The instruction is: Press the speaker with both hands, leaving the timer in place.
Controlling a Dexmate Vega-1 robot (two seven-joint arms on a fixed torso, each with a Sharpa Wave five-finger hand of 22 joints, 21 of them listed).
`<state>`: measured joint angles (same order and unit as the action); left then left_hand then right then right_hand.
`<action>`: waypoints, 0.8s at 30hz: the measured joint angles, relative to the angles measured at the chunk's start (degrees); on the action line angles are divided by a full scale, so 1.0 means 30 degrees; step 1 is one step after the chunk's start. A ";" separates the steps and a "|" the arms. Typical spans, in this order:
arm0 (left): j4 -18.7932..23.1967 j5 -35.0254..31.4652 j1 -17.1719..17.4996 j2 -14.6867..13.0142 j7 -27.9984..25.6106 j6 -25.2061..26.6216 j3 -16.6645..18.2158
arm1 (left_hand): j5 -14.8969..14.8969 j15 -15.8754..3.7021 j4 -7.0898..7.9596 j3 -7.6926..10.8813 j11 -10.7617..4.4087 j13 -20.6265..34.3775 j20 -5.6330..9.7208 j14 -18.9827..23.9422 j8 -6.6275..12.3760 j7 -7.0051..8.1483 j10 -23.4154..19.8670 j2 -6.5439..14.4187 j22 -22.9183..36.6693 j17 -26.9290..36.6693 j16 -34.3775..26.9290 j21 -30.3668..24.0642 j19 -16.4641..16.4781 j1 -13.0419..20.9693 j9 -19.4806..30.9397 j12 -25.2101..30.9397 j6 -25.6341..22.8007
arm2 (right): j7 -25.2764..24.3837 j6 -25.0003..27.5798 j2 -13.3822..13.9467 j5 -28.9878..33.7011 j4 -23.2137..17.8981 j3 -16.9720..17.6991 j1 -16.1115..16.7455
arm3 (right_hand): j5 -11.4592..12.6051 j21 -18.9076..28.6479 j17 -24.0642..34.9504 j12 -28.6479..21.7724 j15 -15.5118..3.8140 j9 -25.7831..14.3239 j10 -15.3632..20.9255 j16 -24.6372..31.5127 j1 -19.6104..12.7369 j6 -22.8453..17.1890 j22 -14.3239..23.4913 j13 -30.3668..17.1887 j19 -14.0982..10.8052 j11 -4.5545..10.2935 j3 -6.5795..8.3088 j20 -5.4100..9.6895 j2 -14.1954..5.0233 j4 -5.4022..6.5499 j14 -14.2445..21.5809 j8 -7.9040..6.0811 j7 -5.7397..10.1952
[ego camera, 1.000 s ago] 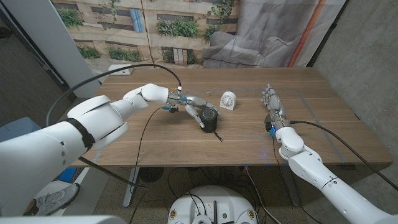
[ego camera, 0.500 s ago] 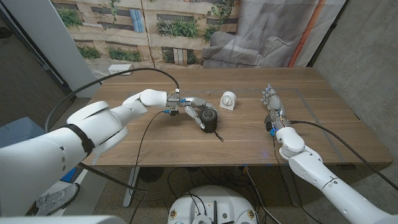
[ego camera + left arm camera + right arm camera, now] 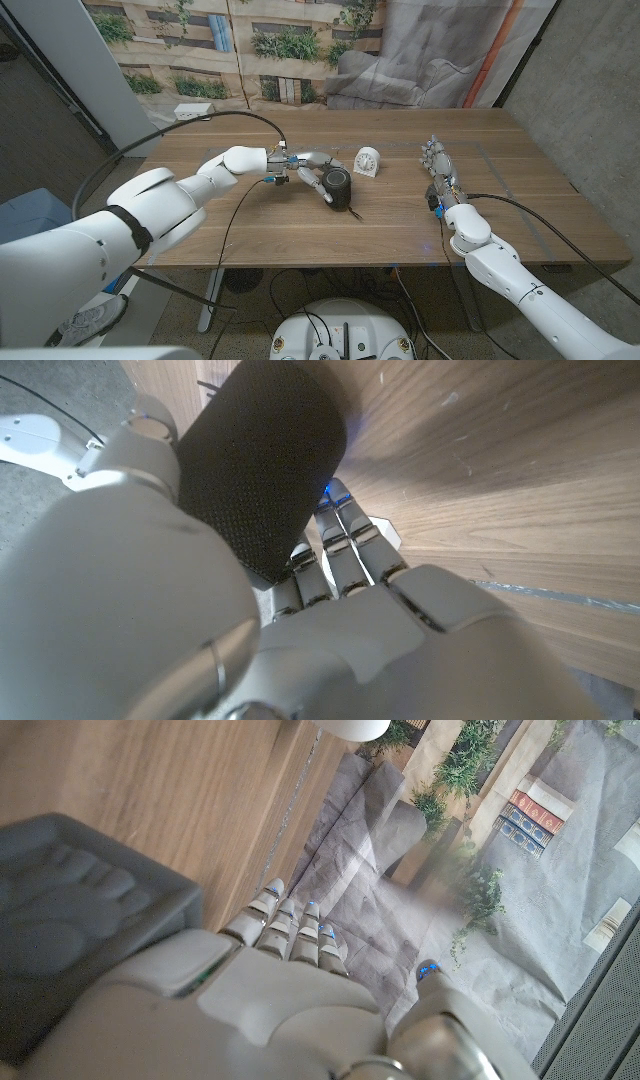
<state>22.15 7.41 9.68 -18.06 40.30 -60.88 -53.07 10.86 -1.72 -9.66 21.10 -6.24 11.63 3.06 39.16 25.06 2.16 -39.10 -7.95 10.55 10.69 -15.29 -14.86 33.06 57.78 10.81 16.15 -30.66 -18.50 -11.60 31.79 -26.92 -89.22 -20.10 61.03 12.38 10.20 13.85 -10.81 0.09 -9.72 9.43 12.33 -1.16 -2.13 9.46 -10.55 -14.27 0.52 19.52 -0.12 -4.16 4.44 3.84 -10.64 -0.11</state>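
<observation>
Standing upright, the black mesh-sided speaker (image 3: 338, 186) is gripped by the left hand's (image 3: 305, 170) curled fingers.

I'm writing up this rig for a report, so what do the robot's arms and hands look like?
Both arms have glossy white rounded shells; the left arm wears a black band. Black cables run to each wrist. The left hand and right hand are silver-grey metal with small blue accents.

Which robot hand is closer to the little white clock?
The left. The left hand is at the black speaker, just beside the white timer. The right hand waits farther off on the timer's other side, holding nothing.
</observation>
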 measured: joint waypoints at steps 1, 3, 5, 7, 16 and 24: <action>0.0033 0.0050 0.0039 0.0011 0.0000 0.0000 0.0111 | 0.0000 -0.0012 0.0000 -0.0001 0.0000 0.0000 0.0000 0.0014 0.0000 0.0000 0.0000 -0.0001 0.0000 0.0000 0.0000 0.0000 0.0000 0.0001 0.0000 0.0000 0.0000 | 0.0008 -0.0001 0.0000 -0.0001 0.0000 0.0000 0.0000 | 0.0000 0.0000 0.0000 0.0000 0.0000 0.0000 0.0000 0.0000 0.0000 0.0000 0.0000 0.0000 0.0000 0.0000 0.0000 0.0000 0.0000 0.0000 0.0000 0.0000 -0.0001; 0.0130 0.0335 0.0097 0.0059 0.0113 0.0133 0.0388 | 0.0000 -0.0012 -0.0001 -0.0002 0.0000 0.0000 0.0000 0.0015 0.0000 -0.0001 0.0000 -0.0002 0.0000 0.0000 0.0000 0.0000 0.0000 0.0002 0.0000 0.0000 -0.0001 | 0.0085 0.0006 0.0075 -0.0010 0.0000 0.0013 -0.0058 | 0.0000 0.0000 -0.0001 0.0000 0.0001 0.0000 0.0000 0.0000 0.0000 0.0000 0.0000 0.0000 0.0000 0.0000 0.0000 0.0000 0.0000 0.0000 0.0000 0.0000 -0.0001; 0.0216 0.0666 0.0124 0.0108 0.0474 0.0466 0.0593 | 0.0000 -0.0066 -0.0022 -0.0027 -0.0003 0.0000 -0.0001 -0.0039 -0.0001 -0.0001 0.0004 -0.0008 0.0000 0.0000 0.0014 0.0000 -0.0225 0.0008 0.0000 -0.0037 -0.0001 | 0.0151 0.0033 0.0156 -0.0012 -0.0022 0.0029 -0.0112 | 0.0000 0.0000 0.0038 0.0000 0.0001 0.0000 0.0000 0.0000 0.0000 0.0000 0.0000 0.0000 0.0000 0.0000 0.0000 0.0000 0.0000 0.0000 0.0000 0.0000 0.0000; 0.0287 0.0894 0.0158 0.0153 0.0777 0.0736 0.0764 | 0.0000 -0.0154 -0.0024 -0.0028 -0.0010 0.0038 -0.0002 -0.0126 -0.0002 -0.0001 0.0010 -0.0051 0.0000 0.0001 0.0160 0.0078 -0.0351 0.0051 0.0000 -0.0170 0.0000 | 0.0211 0.0076 0.0222 -0.0013 -0.0052 0.0041 -0.0154 | 0.0000 0.0000 0.0047 0.0000 0.0001 0.0000 0.0000 0.0000 0.0000 0.0000 0.0000 0.0000 0.0001 -0.0001 0.0000 0.0000 0.0000 0.0000 -0.0001 0.0000 0.0000; 0.0888 0.2288 0.0461 0.0419 0.2554 0.2393 0.1785 | 0.0137 -0.0151 -0.0017 -0.0025 0.0034 0.0089 -0.0002 0.0016 -0.0007 -0.0001 -0.0033 -0.0045 -0.0002 -0.0153 0.0332 0.0082 -0.0351 0.0045 0.0091 -0.0196 -0.0001 | 0.0651 0.0349 0.0698 -0.0012 -0.0247 0.0119 -0.0428 | 0.0000 0.0000 -0.0009 0.0000 0.0002 0.0000 0.0000 0.0000 0.0000 -0.0001 0.0000 0.0001 0.0001 -0.0001 0.0000 0.0001 0.0000 -0.0001 -0.0002 0.0000 -0.0001; 0.1609 0.3677 0.0761 0.0686 0.4198 0.4318 0.2667 | 0.0296 -0.0225 -0.0073 0.0033 0.0064 0.0085 -0.0003 0.0092 -0.0151 -0.0002 -0.0065 -0.0044 -0.0003 -0.0209 0.0607 0.0081 -0.0350 0.0044 0.0091 -0.0301 -0.0001 | 0.1068 0.0376 0.1070 0.0165 -0.0347 0.0122 -0.0707 | 0.0000 0.0000 -0.0008 0.0000 0.0003 0.0000 -0.0001 0.0000 0.0000 -0.0001 -0.0001 0.0000 0.0001 -0.0001 0.0000 0.0001 0.0000 -0.0001 -0.0002 0.0000 -0.0001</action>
<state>26.98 18.44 11.97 -16.01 52.89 -47.92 -45.07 11.74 -2.39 -9.88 21.20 -6.05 11.88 3.05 39.44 24.61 2.15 -39.29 -8.08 10.54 10.06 -13.47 -14.62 32.01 57.91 11.08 15.25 -30.66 -15.30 -10.47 35.00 -26.42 -90.26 -19.73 58.91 12.38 10.21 13.83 -10.81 0.10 -9.72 9.43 12.33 -1.16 -2.14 9.45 -10.55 -14.26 0.52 19.52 -0.12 -4.16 4.43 3.83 -10.64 -0.11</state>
